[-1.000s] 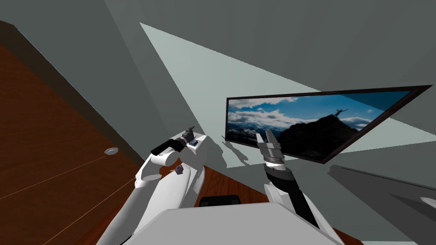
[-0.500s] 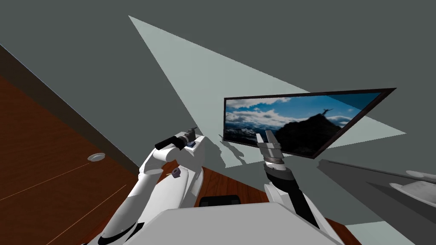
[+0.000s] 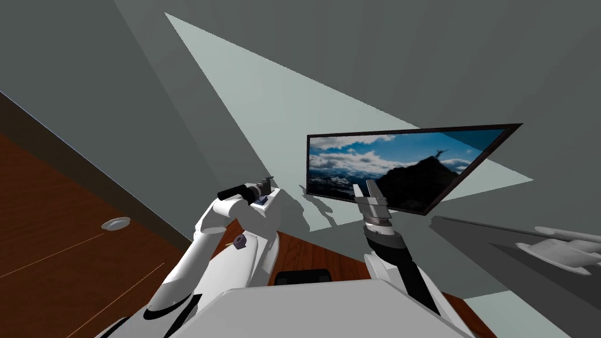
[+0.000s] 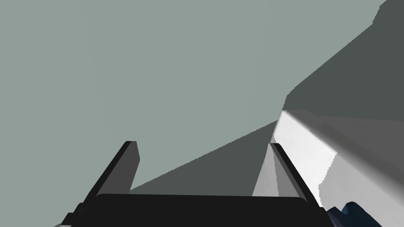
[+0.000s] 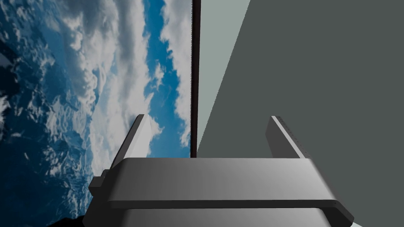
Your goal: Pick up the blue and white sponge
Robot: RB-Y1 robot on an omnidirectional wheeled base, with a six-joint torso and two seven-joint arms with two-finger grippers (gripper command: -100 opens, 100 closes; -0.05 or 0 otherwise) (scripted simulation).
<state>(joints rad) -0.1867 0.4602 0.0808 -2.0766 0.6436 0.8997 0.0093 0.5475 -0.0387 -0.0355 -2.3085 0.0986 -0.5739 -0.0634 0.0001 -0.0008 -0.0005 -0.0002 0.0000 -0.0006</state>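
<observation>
white shape [image 3: 560, 251]: edge-cut | dark blue bit [image 4: 355, 213] beside left pincer [image 4: 203, 144]: cropped

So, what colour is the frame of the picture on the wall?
The frame is almost black; the right wrist view shows it best.

Left arm [image 3: 202, 246] up first: smooth white shells, dark bands at the joints, a black cylinder toward the wrist, and a small purple knob [image 3: 238, 242] lying apart on the white surface below it. Right arm [image 3: 405, 273]: black forearm, then a ribbed grey wrist. Right pincer [image 5: 209, 117], grey box with two thin pale blades. Left pincer [image 4: 203, 144], black box with darker, shaded blades.
</observation>
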